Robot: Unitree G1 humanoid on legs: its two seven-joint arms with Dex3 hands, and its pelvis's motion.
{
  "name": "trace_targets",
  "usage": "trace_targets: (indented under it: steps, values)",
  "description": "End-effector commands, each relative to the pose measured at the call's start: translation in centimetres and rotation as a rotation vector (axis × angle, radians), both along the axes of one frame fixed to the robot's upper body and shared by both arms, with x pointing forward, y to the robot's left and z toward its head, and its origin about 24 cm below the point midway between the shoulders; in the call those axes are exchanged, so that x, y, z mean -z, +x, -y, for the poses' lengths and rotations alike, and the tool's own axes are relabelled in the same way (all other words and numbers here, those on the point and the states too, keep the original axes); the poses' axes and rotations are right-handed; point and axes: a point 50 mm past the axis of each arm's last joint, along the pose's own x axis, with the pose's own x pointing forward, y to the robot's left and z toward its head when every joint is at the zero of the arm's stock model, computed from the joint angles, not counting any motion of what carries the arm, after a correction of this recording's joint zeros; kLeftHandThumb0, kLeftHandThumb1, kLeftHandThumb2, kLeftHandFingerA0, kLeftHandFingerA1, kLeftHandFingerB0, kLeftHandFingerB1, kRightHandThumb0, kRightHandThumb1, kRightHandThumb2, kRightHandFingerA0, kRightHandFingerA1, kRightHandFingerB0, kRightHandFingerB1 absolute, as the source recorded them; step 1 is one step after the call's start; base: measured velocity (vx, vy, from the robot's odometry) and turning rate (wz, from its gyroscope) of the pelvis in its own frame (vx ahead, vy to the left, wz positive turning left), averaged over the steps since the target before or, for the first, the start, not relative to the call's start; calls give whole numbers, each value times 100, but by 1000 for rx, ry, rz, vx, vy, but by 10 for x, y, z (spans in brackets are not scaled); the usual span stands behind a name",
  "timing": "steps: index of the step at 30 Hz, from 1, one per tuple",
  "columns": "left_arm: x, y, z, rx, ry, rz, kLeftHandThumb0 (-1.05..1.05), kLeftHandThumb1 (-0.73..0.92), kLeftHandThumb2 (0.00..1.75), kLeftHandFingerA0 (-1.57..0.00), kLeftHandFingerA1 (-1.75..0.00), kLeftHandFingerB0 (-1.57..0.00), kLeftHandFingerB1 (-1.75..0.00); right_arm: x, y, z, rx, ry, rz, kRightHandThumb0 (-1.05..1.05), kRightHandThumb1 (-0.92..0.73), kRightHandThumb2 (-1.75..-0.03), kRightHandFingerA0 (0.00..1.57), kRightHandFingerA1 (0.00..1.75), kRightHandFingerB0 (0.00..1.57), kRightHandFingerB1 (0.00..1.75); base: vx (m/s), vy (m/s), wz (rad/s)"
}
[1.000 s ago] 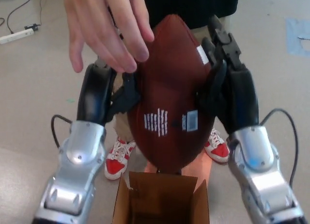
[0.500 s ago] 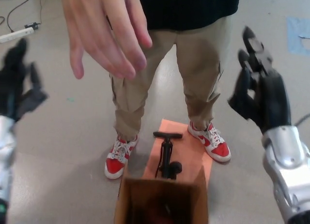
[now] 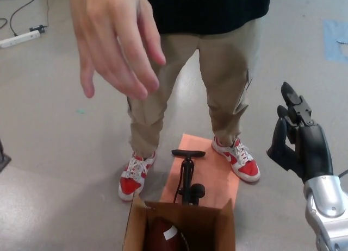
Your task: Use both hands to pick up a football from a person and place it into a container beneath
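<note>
Head view: the football (image 3: 163,236) lies inside the open cardboard box (image 3: 223,229) at the bottom edge, its brown skin and a white stripe showing between the box walls. Nothing touches it. Just beyond the box's far wall stands a black hand pump (image 3: 187,175) on an orange mat (image 3: 217,172), and beyond that the person's red and white sneakers (image 3: 133,180) and tan trousers (image 3: 228,82). The person's hand (image 3: 114,39) hangs open high above the box, holding nothing.

The right hand (image 3: 298,139) is up and to the right of the box, well apart from it, fingers spread and empty. The left hand is out of sight; only a dark sliver shows at the frame's left edge, too little to identify.

By this judgement the ball is delivered and the step in hand is clearing away. To do it well, the right hand should stay wide of the box rim, so it does not tip the flaps or nudge the pump, and draw outward rather than across the person's legs
</note>
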Motion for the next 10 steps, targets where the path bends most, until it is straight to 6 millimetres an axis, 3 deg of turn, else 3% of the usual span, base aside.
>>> trace_targets:
  steps: [1,6,7,10]
  values:
    - [2,-4,-8,24,44,-29,-91,83,116,0,-15,0,-8,-5,7,10,25,-44,17,-82,-80,-110,6,29,5,14,0,0,0]
    - [6,-5,-13,-5,54,-83,-93,84,114,-7,-23,-6,-9,-1,12,16,37,-74,-31,-82,-79,-109,7,35,6,16,0,0,0]
    - [8,-6,-14,9,75,-103,-88,82,114,-7,-24,-6,-15,2,13,20,44,-82,-61,-82,-78,-108,7,37,6,18,0,0,0]
    - [9,-6,-14,14,70,-116,-93,83,113,-8,-18,-8,-13,8,15,25,55,-71,-118,-79,-77,-107,7,33,6,19,0,0,0]
